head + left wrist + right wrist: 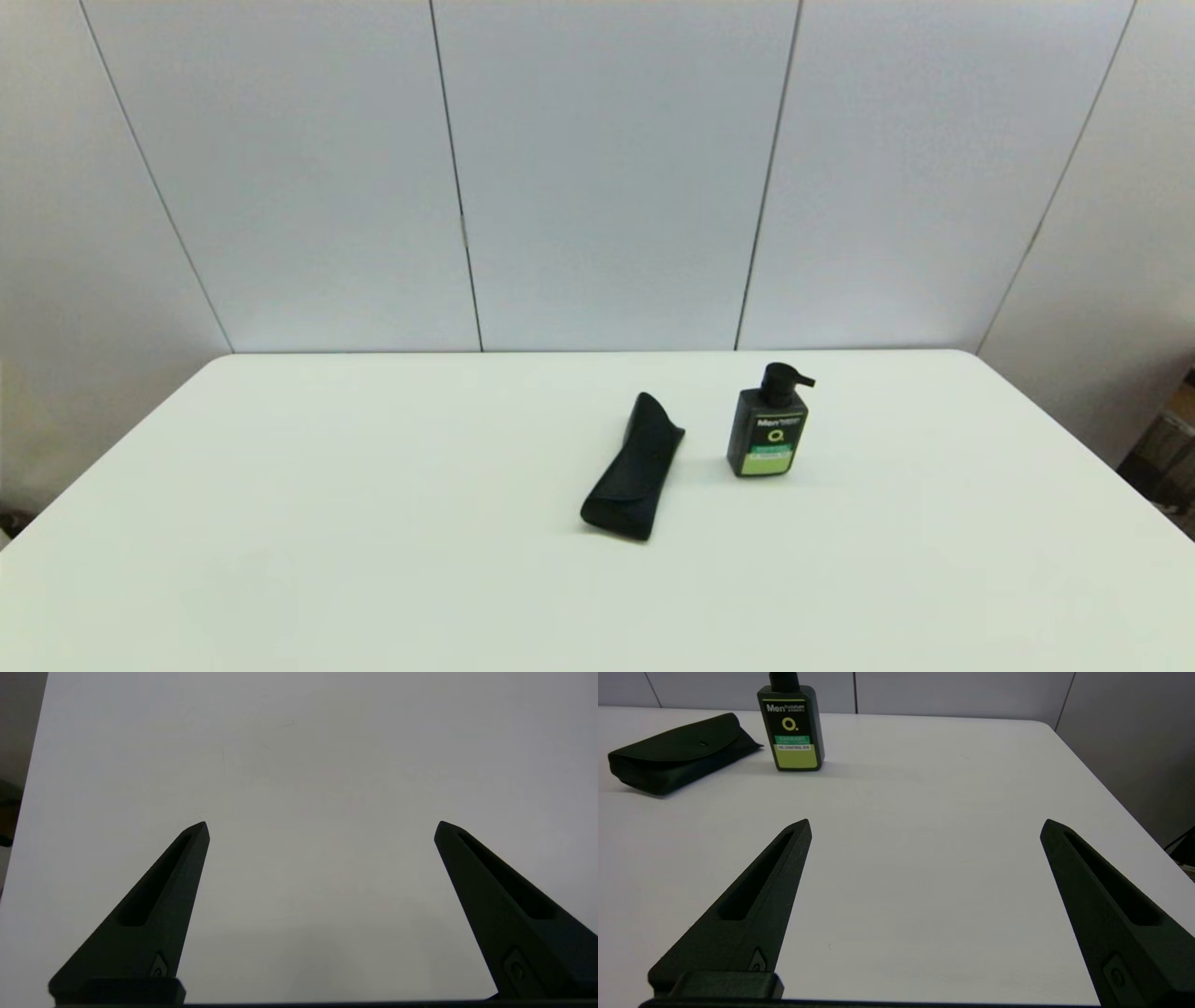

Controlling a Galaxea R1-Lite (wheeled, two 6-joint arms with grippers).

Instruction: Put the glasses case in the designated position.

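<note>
The glasses case [634, 471] lies flat near the middle of the white table, long and matte black, its notched end toward the far side. The right wrist view also catches the glasses case [675, 752], with its flap showing. My right gripper [926, 828] hovers open over bare table, well short of the case and to its right. My left gripper [321, 828] is open over bare tabletop with nothing between its fingers. Neither arm shows in the head view.
A black pump bottle [768, 432] with a green label stands upright just right of the case; the right wrist view has the bottle [791, 727] beside the case. The table's right edge [1101, 784] runs close to my right gripper.
</note>
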